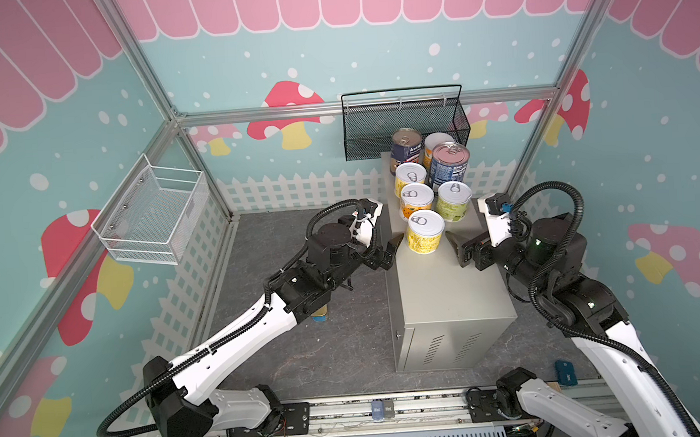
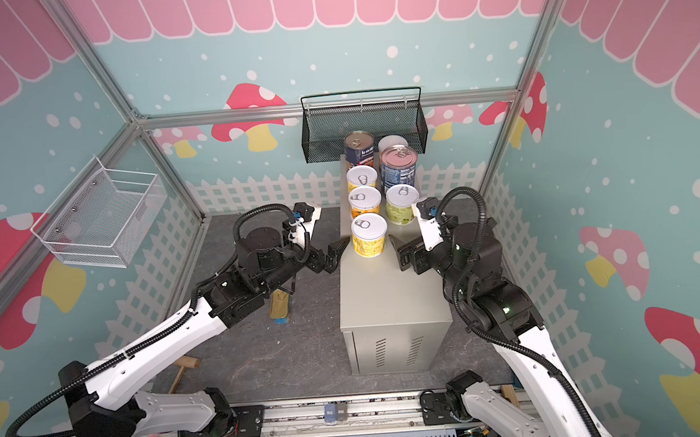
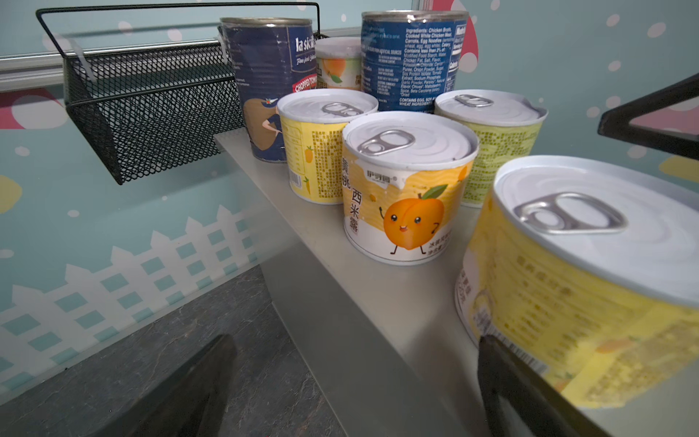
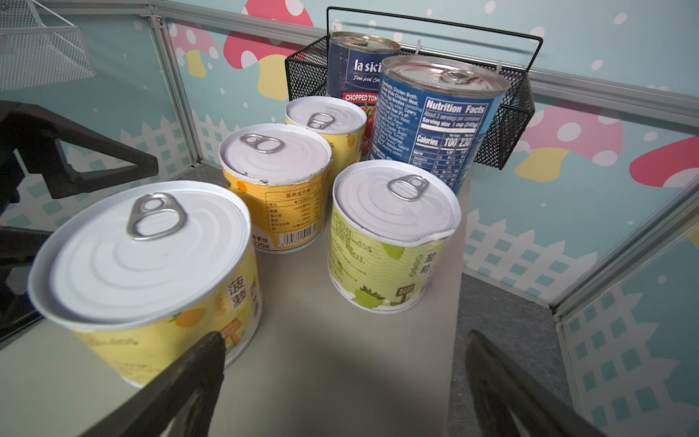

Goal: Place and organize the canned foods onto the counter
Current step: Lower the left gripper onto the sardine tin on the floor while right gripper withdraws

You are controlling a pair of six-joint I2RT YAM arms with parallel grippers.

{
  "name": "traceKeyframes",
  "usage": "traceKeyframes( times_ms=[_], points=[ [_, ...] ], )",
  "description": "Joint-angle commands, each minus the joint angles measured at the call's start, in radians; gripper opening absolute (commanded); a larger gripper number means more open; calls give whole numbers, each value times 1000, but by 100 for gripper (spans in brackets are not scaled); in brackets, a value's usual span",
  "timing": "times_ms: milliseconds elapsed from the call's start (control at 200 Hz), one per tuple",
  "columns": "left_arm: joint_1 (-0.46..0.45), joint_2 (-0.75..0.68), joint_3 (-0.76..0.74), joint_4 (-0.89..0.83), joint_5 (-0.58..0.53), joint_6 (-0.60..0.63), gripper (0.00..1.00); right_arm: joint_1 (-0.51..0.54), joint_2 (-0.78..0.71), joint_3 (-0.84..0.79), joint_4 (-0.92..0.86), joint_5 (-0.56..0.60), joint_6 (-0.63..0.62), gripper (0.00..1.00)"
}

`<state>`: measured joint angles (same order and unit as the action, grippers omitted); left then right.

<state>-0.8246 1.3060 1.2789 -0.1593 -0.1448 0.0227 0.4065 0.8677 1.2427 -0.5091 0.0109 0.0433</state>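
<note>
Between the left gripper [image 1: 390, 252] and the right gripper [image 1: 456, 250], both spread wide and holding nothing, stands the front yellow can [image 1: 425, 231]. It is upright, long axis vertical, ringed white pull-tab lid facing up. Beyond the fingertips 6 more stand upright on the counter [image 1: 440, 289]: 4 short cans [image 1: 416, 199] with paper labels, a blue soup can [image 1: 449, 167] and a navy tomato can [image 1: 407, 147]. They are packed close toward the far edge, in front of the black mesh basket [image 1: 405, 124]. Behind the grippers the smooth beige metal top lies bare to its near edge. Below the left arm a flat gold tin [image 2: 279, 307] sits on the dark floor, partly hidden.
</note>
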Motion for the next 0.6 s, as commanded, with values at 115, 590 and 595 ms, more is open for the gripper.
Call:
traceKeyframes(
  times_ms=[115, 590, 595],
  points=[
    [24, -56, 13, -155, -42, 8, 99, -3, -71, 24, -126, 57, 7, 99],
    [349, -235, -158, -350, 85, -245, 99, -3, -132, 136, -391, -106, -126, 99],
    [352, -234, -158, -353, 85, -246, 99, -3, -132, 136, -391, -106, -126, 99]
  ],
)
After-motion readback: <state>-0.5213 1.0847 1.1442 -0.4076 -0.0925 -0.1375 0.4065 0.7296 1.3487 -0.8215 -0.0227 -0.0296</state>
